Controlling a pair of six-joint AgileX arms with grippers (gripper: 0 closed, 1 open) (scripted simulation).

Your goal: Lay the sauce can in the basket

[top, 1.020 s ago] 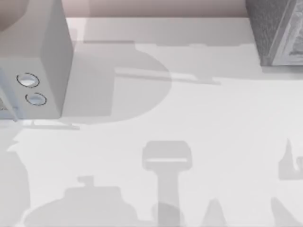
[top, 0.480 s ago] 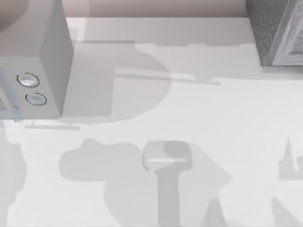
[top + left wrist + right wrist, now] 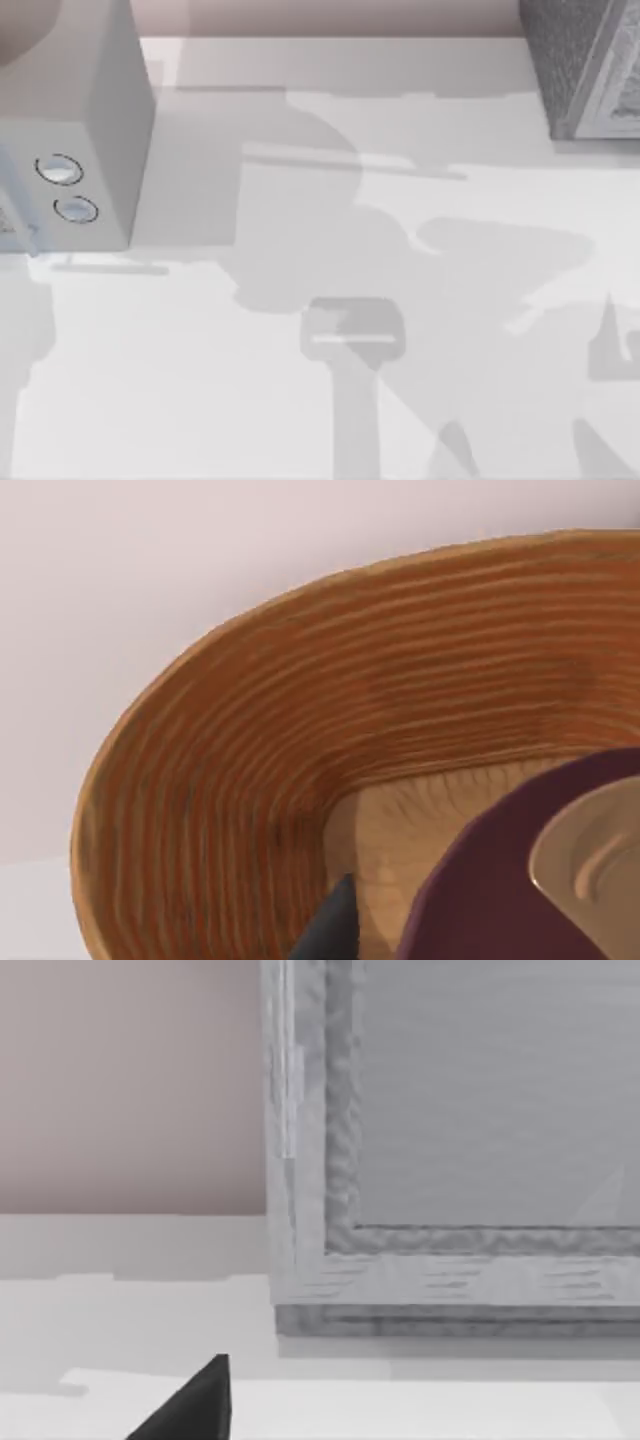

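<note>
Our left wrist view places the sauce can (image 3: 520, 880) over the basket (image 3: 300, 730) floor, near the curved wall. We cannot tell either gripper's jaw opening. The table (image 3: 330, 200) centre lies bare between the white appliance (image 3: 70, 130) upper left and grey box (image 3: 585, 70) upper right.

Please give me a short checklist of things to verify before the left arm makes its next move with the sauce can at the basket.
1. Sauce can is inside the basket wall line: ok, the left wrist view shows it against the basket floor.
2. Left gripper holds the can firmly: cannot tell, one dark fingertip shows beside the can.
3. Can already rests on the basket floor: cannot tell.
4. Can lies on its side: cannot tell, it looks tilted.
5. Right gripper is away from the basket: ok, it faces the grey framed box.
</note>
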